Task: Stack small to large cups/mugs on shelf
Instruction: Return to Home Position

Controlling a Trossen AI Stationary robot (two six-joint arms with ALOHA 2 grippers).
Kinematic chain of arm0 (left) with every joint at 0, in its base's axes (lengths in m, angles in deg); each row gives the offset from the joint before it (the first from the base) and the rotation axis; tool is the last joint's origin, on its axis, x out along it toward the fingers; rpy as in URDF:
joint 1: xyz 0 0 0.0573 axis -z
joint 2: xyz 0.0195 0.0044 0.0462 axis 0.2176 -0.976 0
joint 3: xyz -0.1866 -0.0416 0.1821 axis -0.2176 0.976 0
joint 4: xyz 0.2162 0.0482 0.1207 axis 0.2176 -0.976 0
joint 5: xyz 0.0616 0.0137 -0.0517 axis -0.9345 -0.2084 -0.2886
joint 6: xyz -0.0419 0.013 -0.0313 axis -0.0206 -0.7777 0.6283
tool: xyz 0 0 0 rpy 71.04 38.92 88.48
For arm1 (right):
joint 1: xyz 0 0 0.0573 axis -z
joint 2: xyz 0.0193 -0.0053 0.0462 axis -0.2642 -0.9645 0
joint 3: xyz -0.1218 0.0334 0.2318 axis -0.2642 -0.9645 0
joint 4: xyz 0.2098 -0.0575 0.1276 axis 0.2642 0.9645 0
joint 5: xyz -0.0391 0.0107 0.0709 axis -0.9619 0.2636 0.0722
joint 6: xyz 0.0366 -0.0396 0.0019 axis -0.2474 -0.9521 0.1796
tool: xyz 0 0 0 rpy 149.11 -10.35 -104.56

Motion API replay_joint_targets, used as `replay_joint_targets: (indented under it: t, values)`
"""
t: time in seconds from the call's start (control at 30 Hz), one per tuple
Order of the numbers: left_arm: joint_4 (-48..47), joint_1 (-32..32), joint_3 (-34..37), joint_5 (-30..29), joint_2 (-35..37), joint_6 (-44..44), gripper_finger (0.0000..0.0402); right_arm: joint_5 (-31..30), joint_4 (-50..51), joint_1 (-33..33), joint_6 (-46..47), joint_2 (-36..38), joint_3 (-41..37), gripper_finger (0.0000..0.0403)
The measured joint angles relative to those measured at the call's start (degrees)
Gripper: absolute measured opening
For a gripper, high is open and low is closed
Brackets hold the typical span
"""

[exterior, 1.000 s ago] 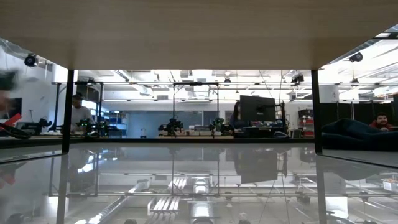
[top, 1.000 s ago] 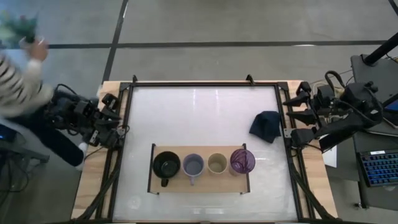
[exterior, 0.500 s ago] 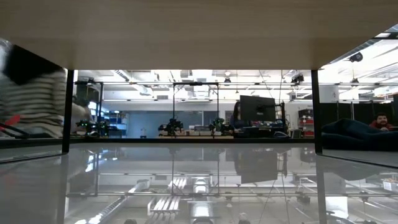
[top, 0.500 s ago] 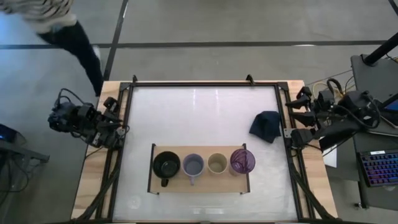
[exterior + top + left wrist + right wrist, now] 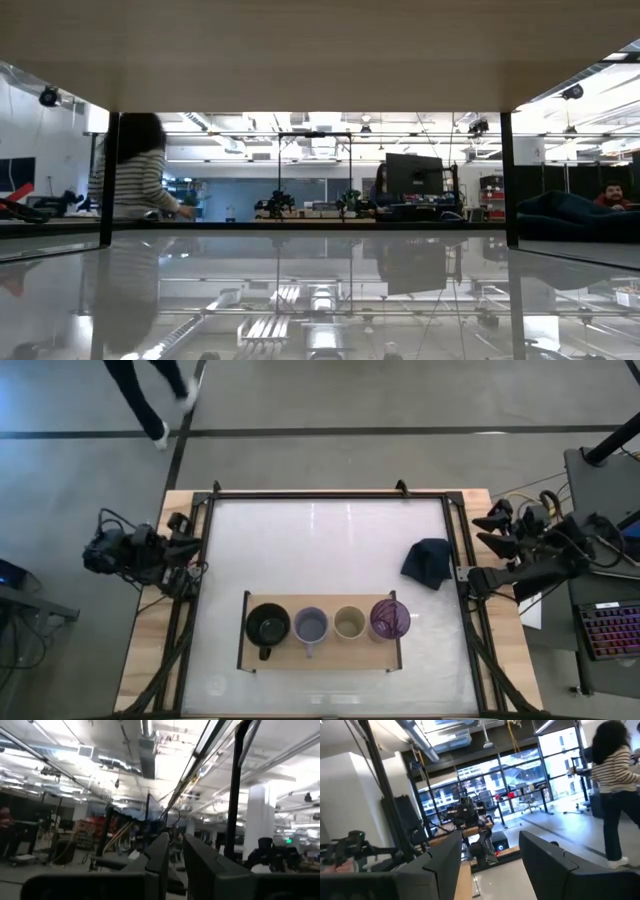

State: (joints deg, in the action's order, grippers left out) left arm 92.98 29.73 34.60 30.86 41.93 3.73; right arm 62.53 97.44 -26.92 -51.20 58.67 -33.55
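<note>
Your left hand (image 5: 175,837) is parked off the worktop's (image 5: 320,540) left edge. Its fingers are almost together, with only a thin slit between them, and it holds nothing. Your right hand (image 5: 490,839) is parked off the right edge, fingers well apart and also holding nothing. Both wrist views look out into the room, not at the cups.

In the high view the shelf (image 5: 325,603) stands on legs on the worktop, in the lower middle of the picture. All four vessels stand upright on it in one row, close together. From left to right they are:
- black mug (image 5: 268,626)
- grey-lavender mug (image 5: 311,626)
- cream cup (image 5: 349,622)
- purple cup (image 5: 389,619)

Both mug handles point at the same long edge of the shelf, the one toward the picture's bottom.

A dark blue cloth (image 5: 427,560) sits crumpled on the worktop near its right edge. It is apart from the shelf, up and to the right of the purple cup.

A person (image 5: 137,175) in a striped top is in the room beyond the worktop, well clear of both arms.
</note>
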Motion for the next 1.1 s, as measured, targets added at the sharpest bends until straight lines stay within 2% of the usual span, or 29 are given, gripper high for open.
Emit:
replay_joint_targets:
  t: [0.17, 0.43, 0.77, 1.1]
  values:
    - [7.89, 0.01, 8.04, 0.53, 0.05, 1.77, 0.0043, -2.13, -0.05, 0.01, 0.68, 2.80, -3.38, 0.0192]
    - [28.28, -0.02, 22.55, -0.47, 0.11, 5.50, 0.0043, -3.54, -0.13, 0.00, 4.77, 2.67, -6.50, 0.0192]
    - [22.01, -0.02, 23.35, -4.91, 0.04, 13.14, 0.0043, -7.12, -0.14, 0.00, 8.69, 2.71, -12.23, 0.0192]
    - [19.57, -0.02, 23.39, -5.32, 0.02, 18.25, 0.0043, -7.04, -1.40, 0.01, 11.94, 2.71, -16.53, 0.0192]
